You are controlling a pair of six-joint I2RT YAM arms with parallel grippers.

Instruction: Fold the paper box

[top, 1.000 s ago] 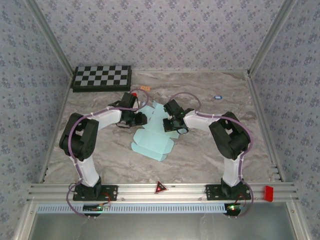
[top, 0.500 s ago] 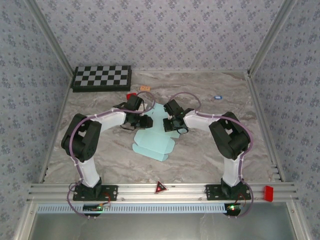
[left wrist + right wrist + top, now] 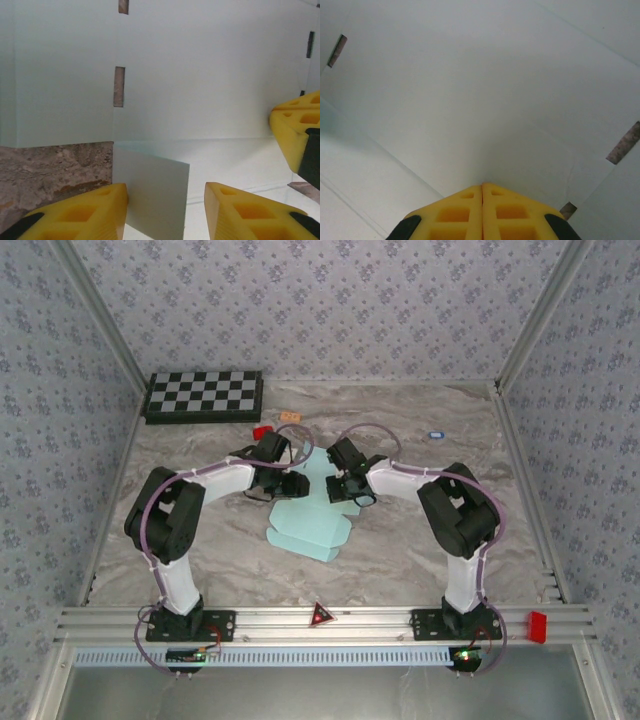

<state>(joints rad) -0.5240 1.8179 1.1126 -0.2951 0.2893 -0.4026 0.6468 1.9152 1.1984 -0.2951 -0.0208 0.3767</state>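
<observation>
The paper box (image 3: 303,525) lies mostly flat on the marble table (image 3: 430,540), midway between the two arms and well apart from the checkerboard (image 3: 205,395). Folding therefore looks to be at an early step, the raising of a first flap. The left hand (image 3: 292,484) is at the sheet's far-left part, its yellow fingers (image 3: 75,212) spread wide with a small raised flap (image 3: 152,187) standing between them. The right hand (image 3: 348,495) is at the far-right part, its fingers (image 3: 455,212) pressed together with the tips against the card, and no card shows between them. By my reading, the left hand should next close on that flap or push it along its crease while the right pins the sheet. From above, the arms cover parts of the sheet's left and right sides. The wrist views are cropped so tightly that I cannot tell which panel each hand faces.
</observation>
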